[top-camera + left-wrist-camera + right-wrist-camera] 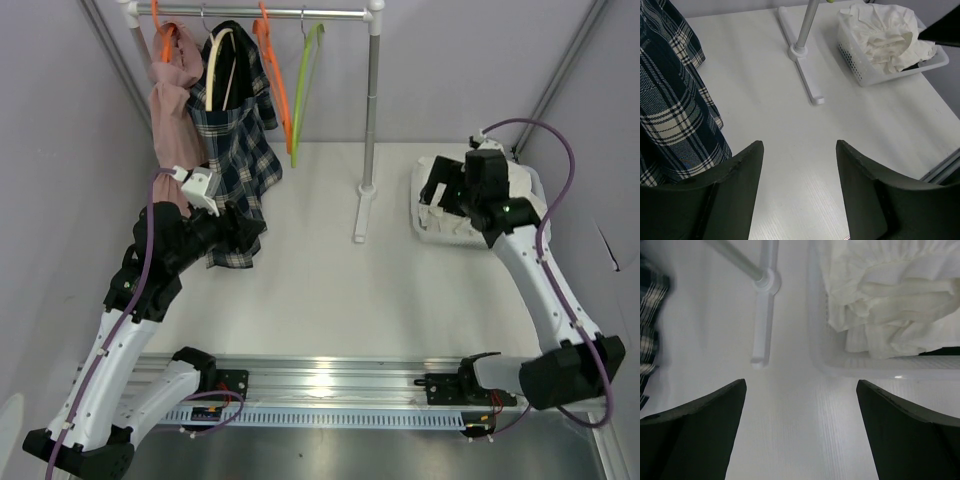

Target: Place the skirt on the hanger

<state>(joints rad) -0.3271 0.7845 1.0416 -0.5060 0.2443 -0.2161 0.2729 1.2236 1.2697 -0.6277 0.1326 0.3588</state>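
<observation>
Altogether two hung garments (pixel 236 150), two bare hangers (pixel 284 105), one basket (pixel 852 58)

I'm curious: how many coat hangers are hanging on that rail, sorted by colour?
Orange hangers: 2
Cream hanger: 1
Green hanger: 1
Total: 4
</observation>
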